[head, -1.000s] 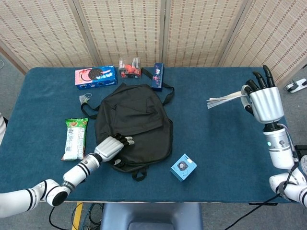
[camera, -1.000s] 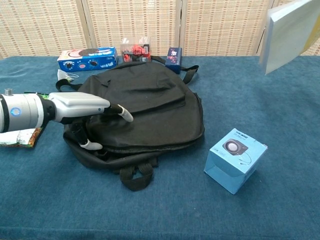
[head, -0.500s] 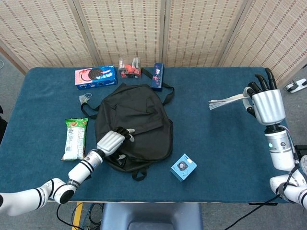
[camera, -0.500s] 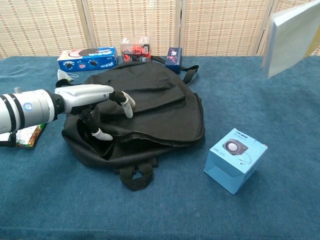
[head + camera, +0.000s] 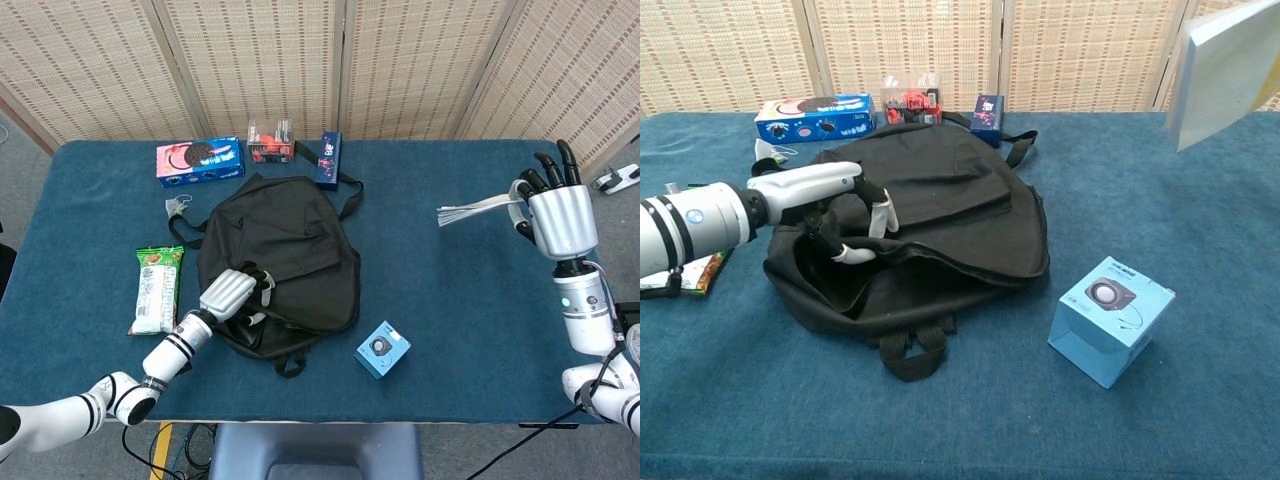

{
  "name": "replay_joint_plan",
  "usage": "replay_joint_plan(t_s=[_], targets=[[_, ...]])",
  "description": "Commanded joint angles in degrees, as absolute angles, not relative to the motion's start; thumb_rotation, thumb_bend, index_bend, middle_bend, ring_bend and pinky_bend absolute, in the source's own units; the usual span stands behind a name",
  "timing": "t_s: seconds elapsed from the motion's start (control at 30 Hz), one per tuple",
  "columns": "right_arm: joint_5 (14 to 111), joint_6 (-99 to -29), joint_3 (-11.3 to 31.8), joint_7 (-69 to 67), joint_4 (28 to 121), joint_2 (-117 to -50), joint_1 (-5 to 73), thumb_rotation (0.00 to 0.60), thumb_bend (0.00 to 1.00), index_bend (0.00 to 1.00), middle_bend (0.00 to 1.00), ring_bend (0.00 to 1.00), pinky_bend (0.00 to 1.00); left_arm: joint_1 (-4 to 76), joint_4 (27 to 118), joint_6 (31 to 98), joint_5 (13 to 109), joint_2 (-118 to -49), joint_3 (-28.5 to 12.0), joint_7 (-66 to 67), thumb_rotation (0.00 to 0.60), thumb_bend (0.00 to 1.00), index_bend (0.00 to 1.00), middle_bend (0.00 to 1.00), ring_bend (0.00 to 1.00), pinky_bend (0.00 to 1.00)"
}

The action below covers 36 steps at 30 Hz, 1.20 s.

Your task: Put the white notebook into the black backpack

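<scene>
Backpack mouth lifted, notebook held high at the right.
Head view: the left hand (image 5: 232, 291) grips the black backpack (image 5: 285, 255)'s opening edge; the right hand (image 5: 556, 215) clasps the white notebook (image 5: 478, 209) above the table (image 5: 460, 300). Chest view: only the notebook's cover shows, the right hand out of frame; the backpack's mouth gapes.

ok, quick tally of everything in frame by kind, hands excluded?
Bags: 1, the backpack
Stationery: 1, the notebook, held up off the table
Boxes: 4, cookie box, clear box, dark blue box, light blue box
Snack packets: 1, green packet
Small pale item beside the backpack, unclear what: 1
Total: 8
</scene>
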State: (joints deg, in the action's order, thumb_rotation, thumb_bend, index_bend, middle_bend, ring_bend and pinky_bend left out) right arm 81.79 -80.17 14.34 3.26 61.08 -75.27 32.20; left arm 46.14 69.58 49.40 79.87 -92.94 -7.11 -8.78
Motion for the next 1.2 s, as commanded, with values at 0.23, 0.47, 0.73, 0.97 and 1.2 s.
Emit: replay_joint_plan(t_s=[0.23, 0.47, 0.73, 0.97, 1.2], targets=[[82.2, -80.8, 14.7, 2.6, 61.9, -75.0, 32.1, 0.600, 0.59, 0.66, 0.44, 0.18, 0.03, 45.3, 68.5, 51.4, 77.4, -94.2, -9.2, -9.8, 0.600, 0.49, 0.80, 0.40, 0.31, 0.14], [84.9, -83.9, 14.9, 2.1, 66.7, -73.8, 32.1, 0.600, 0.59, 0.67, 0.44, 0.18, 0.03, 44.8, 70.8, 51.3, 71.7, -92.0, -12.9, -8.6, 0.600, 0.51, 0.82, 0.42, 0.32, 0.15], [89.2, -85.7, 15.6, 1.8, 78.4, -71.6, 33.8, 0.600, 0.59, 0.67, 0.45, 0.19, 0.03, 45.9, 72.8, 47.5, 59.8, -89.6, -18.2, -4.6, 0.600, 0.51, 0.81, 0.42, 0.32, 0.15], [92.4, -83.6, 17.0, 1.6, 85.8, -71.7, 37.9, 0.600, 0.59, 0.68, 0.45, 0.19, 0.03, 48.2, 71.7, 45.7, 50.1, -89.1, -21.3, -0.2, 0.600, 0.51, 0.80, 0.42, 0.32, 0.15], [92.9, -79.8, 17.9, 0.0, 89.8, -73.3, 41.8, 0.600, 0.59, 0.69, 0.46, 0.20, 0.03, 50.1, 71.2, 43.2, 41.9, -88.0, -22.8, 2.7, 0.600, 0.51, 0.80, 0.42, 0.32, 0.15]])
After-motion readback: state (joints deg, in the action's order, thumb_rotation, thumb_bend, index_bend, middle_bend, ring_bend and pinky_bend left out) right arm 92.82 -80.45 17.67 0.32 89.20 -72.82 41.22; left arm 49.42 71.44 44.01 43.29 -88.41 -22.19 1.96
